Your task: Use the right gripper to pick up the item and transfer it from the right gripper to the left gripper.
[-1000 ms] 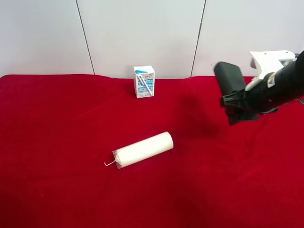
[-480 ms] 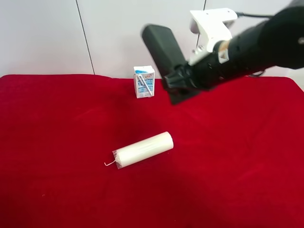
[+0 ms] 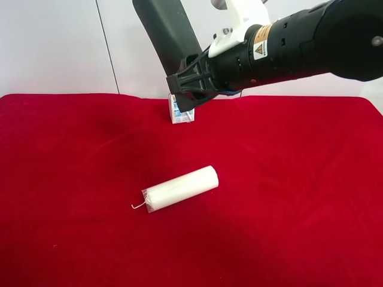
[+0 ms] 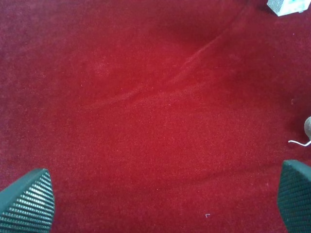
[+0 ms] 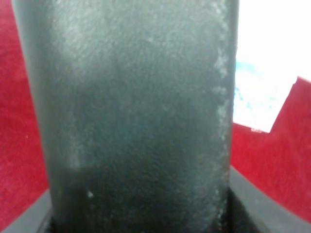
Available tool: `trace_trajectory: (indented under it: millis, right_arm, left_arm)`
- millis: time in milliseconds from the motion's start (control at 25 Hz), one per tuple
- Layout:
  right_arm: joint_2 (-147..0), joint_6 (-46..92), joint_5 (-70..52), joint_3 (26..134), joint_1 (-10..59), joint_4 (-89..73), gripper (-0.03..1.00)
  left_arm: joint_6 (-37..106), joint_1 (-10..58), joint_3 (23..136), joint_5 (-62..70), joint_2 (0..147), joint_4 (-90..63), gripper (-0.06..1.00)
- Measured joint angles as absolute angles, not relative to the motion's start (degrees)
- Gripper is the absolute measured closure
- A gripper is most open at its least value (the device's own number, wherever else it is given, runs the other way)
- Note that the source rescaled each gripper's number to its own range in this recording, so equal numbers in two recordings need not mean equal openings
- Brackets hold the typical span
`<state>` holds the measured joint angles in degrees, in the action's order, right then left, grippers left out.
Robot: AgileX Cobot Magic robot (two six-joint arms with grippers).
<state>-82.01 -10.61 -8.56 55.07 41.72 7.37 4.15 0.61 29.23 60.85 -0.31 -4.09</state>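
The item, a dark greenish-black flat oblong case [image 3: 166,33], is held high above the red cloth, nearly upright and tilted, by my right gripper [image 3: 190,84], which is shut on its lower end. This arm with the white bracket and yellow label comes in from the exterior high view's right. In the right wrist view the case [image 5: 136,111] fills the frame between the jaws. My left gripper [image 4: 160,199] is open and empty over bare red cloth; only its two ribbed fingertips [image 4: 26,201] show. The left arm is out of the exterior high view.
A white cylinder [image 3: 181,188] with a wire hook lies mid-cloth; its hook end shows in the left wrist view [image 4: 303,135]. A blue-and-white drink carton [image 3: 182,112] stands at the back, partly behind the right gripper. The red cloth [image 3: 72,227] covers the table; a grey wall stands behind.
My right gripper has carried the case up and toward the exterior high view's left, from the right edge to above the carton.
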Motion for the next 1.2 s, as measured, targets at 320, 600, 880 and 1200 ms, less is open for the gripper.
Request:
trace_trajectory:
  millis: [320, 600, 880, 1200]
  right_arm:
    - [-86.18, -7.82, -5.00, 55.07, 41.78, 7.37, 0.87]
    - [-92.18, -7.70, 0.33, 55.10, 42.77, 7.30, 0.89]
    - [-93.97, -7.70, 7.99, 55.10, 47.39, 7.43, 0.90]
    - [-93.97, -7.70, 9.46, 55.10, 48.93, 7.46, 0.92]
  left_arm:
    - [4.15, 0.61, 29.23, 60.85, -0.31, -4.09, 0.06]
    - [4.15, 0.61, 29.23, 60.85, -0.31, -4.92, 0.06]
    - [4.15, 3.07, 29.23, 60.78, 3.12, -7.50, 0.06]
    - [5.48, 3.33, 29.85, 55.69, 9.74, -13.99, 0.06]
